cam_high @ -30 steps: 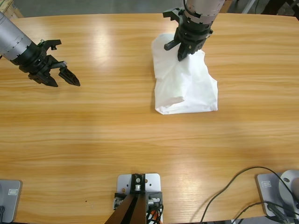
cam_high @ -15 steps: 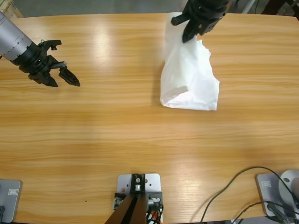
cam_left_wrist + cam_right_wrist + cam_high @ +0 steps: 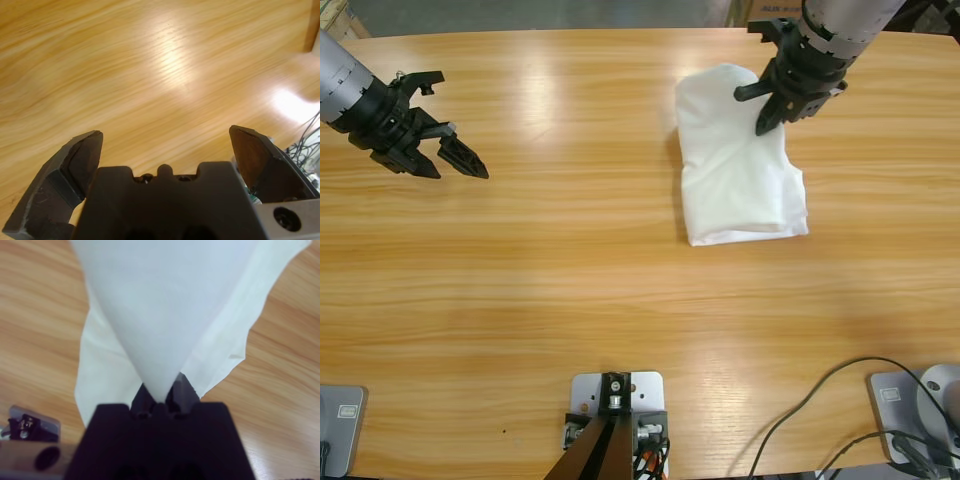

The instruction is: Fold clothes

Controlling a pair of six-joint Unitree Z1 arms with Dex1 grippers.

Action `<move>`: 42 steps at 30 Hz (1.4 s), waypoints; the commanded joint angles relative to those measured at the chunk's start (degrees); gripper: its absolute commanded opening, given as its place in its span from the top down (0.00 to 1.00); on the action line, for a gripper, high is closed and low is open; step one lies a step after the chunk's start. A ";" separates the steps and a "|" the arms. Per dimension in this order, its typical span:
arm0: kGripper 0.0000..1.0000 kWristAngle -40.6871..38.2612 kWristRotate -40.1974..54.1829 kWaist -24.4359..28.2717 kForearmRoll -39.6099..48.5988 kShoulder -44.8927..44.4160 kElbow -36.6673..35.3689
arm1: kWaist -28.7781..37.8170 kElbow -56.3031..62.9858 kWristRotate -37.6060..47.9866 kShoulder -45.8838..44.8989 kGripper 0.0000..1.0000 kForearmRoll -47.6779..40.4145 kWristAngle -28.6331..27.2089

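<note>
Dragged rightward by my right claw (image 3: 767, 112), T-shirt (image 3: 740, 175) pinched in clamped jaws | left claw (image 3: 448, 152) gapes wide, holding nothing, over tabletop (image 3: 570, 260)

The right gripper (image 3: 767, 112), pinching the shirt (image 3: 740, 180), now sits further right than half a second ago. The shirt lies shifted rightward, its near edge closer to the table's (image 3: 570, 280) right end, smoother and more rectangular. The left gripper (image 3: 455, 158) tilts slightly differently.
</note>
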 commanded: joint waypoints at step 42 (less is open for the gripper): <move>0.00 2.62 1.43 -2.57 11.00 -10.19 0.42 | -9.50 5.27 10.52 6.31 0.00 -7.02 -22.23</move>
